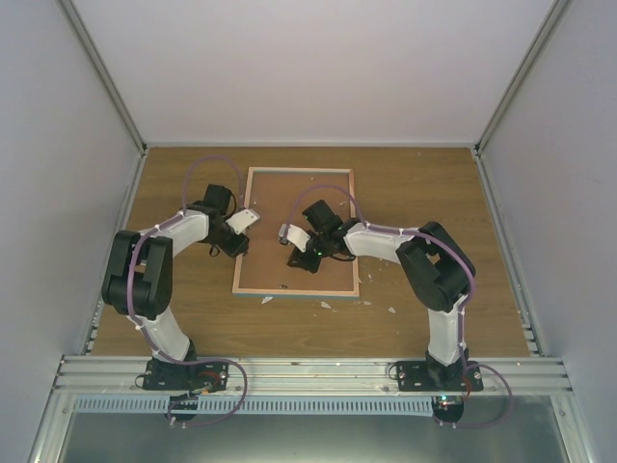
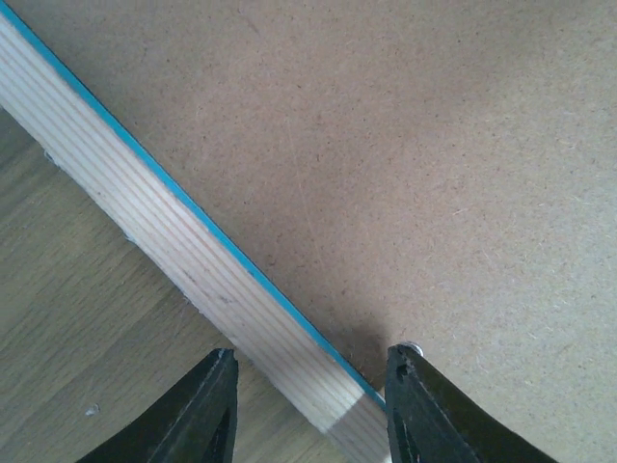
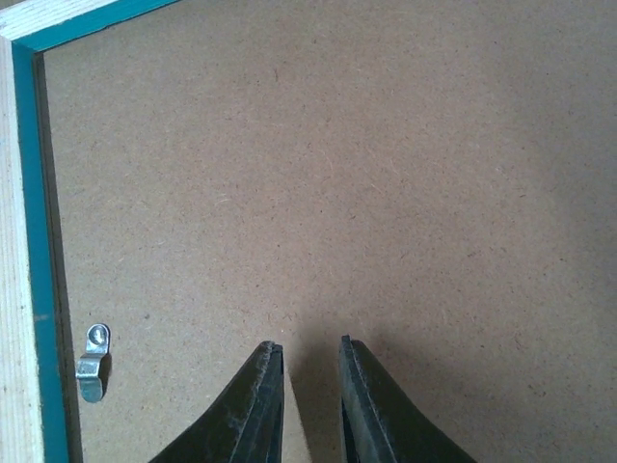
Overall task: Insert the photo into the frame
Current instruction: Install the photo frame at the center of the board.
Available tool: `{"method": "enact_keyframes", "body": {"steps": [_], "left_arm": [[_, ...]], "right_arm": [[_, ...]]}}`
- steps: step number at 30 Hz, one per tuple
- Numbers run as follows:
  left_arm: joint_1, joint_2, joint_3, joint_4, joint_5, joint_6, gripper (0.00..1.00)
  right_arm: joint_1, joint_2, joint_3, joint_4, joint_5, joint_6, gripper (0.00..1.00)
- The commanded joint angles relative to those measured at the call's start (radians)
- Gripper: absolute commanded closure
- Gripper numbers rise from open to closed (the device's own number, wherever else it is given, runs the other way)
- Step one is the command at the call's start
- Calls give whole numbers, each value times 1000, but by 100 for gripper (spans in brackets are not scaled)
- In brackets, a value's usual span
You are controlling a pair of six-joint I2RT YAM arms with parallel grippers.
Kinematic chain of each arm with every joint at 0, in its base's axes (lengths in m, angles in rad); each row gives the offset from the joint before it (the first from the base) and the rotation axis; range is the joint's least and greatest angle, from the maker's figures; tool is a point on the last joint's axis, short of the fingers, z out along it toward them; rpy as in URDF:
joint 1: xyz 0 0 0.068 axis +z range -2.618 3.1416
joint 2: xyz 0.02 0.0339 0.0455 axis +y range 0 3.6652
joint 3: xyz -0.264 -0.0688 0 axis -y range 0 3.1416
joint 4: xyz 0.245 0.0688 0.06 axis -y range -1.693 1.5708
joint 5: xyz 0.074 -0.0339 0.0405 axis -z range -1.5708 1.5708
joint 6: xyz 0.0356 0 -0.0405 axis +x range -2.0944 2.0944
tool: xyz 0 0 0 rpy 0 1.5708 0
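Looking down from the top camera, I have the frame [image 1: 299, 171] lying face down near the middle of the table [image 1: 424, 193], its pale wood back edge up and the brown fibreboard backing [image 3: 386, 174] filling the opening. The photo shows in none of my views. It may already be under that backing, but I cannot tell.

My left gripper [image 2: 307, 362] stands open astride the left rail of the frame, one finger over the table outside and the other over the backing, clamping nothing. My right gripper [image 3: 310, 347] hangs low over the backing with its jaws only a narrow slit apart and nothing between them. A small metal retaining clip [image 3: 93, 362] sits on the backing just beside the teal inner edge of the rail.

I judge the job is late if the print is inside: the backing is seated, and securing the clips is what remains. If it is not, the loading is still ahead.

The table is wood-grain laminate with a few white flecks [image 1: 326, 305] by the frame's near edge. Plain white walls [image 1: 318, 68] close in three sides.
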Motion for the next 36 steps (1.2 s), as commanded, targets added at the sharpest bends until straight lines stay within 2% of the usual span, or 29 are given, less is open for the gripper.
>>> {"method": "enact_keyframes", "body": {"steps": [1,4,9,23,36], "left_arm": [[-6,31,-4,19,-96,36,57],[-15,26,-20,32,-124,54,57],[-22,14,-10,-1,-74,66,49],[-10,-1,112,-113,48,41,51],[-14,64,108,-144,40,109,53]], "right_arm": [[-11,5,8,1,-8,-1,81],[-12,5,8,1,-6,-1,81],[-12,5,7,0,-7,-3,81],[-13,0,7,-1,-11,-4,81],[-13,-2,6,0,-11,-6,82]]}}
